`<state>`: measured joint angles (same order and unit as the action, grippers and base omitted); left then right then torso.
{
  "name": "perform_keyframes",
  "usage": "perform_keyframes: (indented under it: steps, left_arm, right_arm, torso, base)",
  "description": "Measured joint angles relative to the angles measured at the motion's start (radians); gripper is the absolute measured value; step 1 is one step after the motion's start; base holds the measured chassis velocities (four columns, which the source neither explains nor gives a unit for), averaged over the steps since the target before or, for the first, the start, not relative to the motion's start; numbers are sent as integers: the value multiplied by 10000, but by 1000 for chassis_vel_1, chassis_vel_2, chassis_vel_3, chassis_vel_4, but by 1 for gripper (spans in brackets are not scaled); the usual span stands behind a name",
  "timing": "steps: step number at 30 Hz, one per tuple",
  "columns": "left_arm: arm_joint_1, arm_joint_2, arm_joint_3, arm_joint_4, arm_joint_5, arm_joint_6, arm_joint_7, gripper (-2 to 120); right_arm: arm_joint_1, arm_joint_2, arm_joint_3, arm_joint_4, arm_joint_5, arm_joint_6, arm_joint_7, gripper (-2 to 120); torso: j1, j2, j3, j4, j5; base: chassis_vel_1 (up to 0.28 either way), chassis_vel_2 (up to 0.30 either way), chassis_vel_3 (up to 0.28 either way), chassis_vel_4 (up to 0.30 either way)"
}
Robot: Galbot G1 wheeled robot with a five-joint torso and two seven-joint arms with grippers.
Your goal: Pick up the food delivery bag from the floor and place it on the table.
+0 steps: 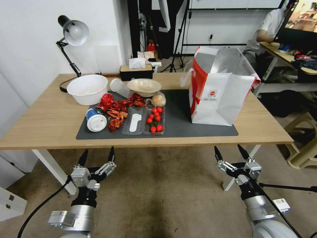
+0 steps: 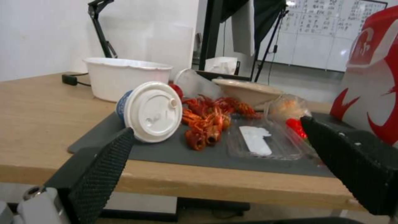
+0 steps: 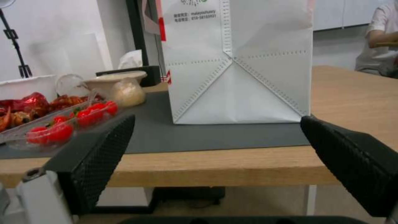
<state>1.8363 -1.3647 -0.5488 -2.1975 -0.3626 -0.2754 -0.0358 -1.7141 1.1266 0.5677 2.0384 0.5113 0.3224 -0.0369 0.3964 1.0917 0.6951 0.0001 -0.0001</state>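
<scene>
The bag [image 1: 219, 96] stands up on the mat [image 1: 181, 115], near the table's [image 1: 43, 122] right edge. My left gripper [image 1: 96, 156] and right gripper [image 1: 232, 153] (both wide apart, holding nothing) hang below the front edge.

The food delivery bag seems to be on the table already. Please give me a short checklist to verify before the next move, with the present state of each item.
1. Food delivery bag stands on the table: ok.
2. Bag upright, base flat on the dark grey mat: ok.
3. Bag apart from the cherry tomato tray: ok.
4. Left pincer open, holding nothing, below the table's front edge: ok.
5. Right pincer open, holding nothing, below the front edge: ok.
6. Bag contents: cannot tell.
</scene>
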Motion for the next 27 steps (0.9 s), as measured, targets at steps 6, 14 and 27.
perform_keyframes:
  steps: [6, 14, 27]
  left_arm:
    - [51, 20, -81, 96, 169, 95, -49, 100]
    - [39, 55, -147, 101, 268, 285, -131, 100]
    - [83, 99, -217, 141, 263, 239, -152, 100]
  right_arm:
    - [63, 13, 6, -111, 31, -18, -18, 100]
    - [122, 45, 14, -142, 106, -33, -53, 100]
    - [98, 78, 108, -117, 147, -32, -79, 100]
  torso:
    - [1, 0, 0, 0, 0]
    - [0, 0, 0, -1, 1]
    - [1, 0, 0, 0, 1]
  base:
    - [0, 0, 0, 0]
    - [0, 0, 0, 0]
    - [0, 0, 0, 0]
